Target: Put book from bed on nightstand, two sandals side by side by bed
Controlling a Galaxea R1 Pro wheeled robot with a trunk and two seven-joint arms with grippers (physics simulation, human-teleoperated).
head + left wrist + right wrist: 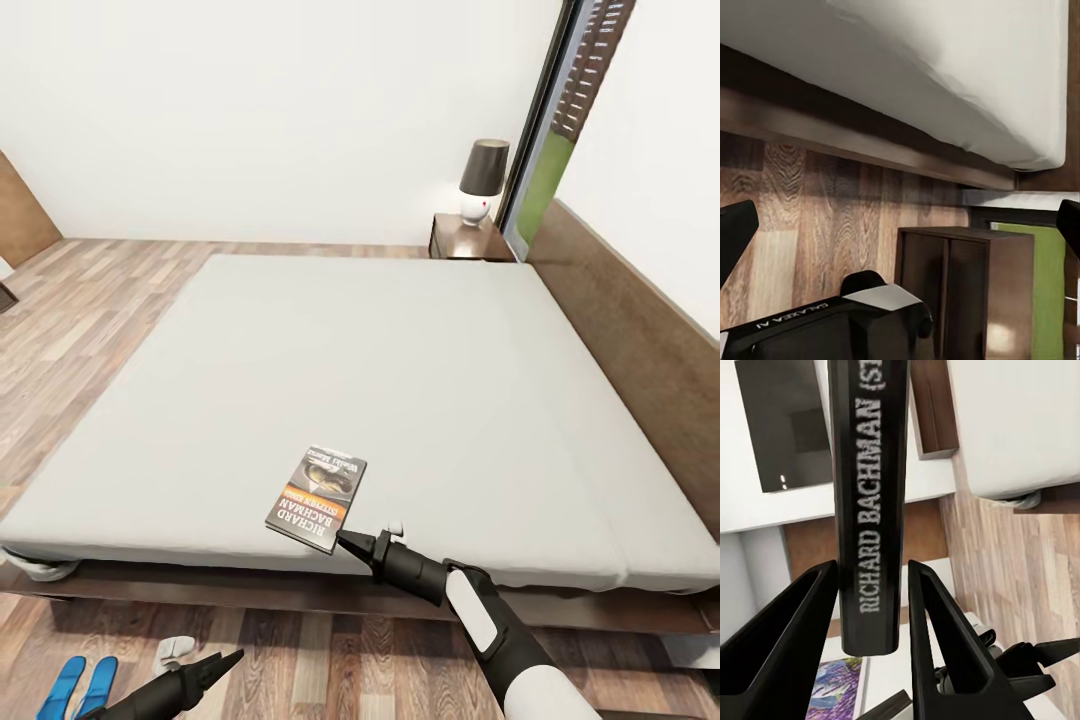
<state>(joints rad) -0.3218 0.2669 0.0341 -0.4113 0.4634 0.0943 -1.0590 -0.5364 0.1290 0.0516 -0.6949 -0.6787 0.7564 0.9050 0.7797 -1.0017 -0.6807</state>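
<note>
The book is held in the air above the front edge of the bed, off the off-white mattress. My right gripper is at the book's near corner. In the right wrist view its two fingers press either side of the book's spine, which reads "RICHARD BACHMAN". The two blue sandals lie side by side on the floor by the bed's front left corner. My left gripper hangs low over the floor just right of them, its fingers wide apart and holding nothing. A nightstand stands at the bed's far side.
A lamp stands on the far nightstand, beside the tall window. The headboard runs along the right. Another dark brown cabinet stands by the bed's near corner. A small white object is part of my left gripper.
</note>
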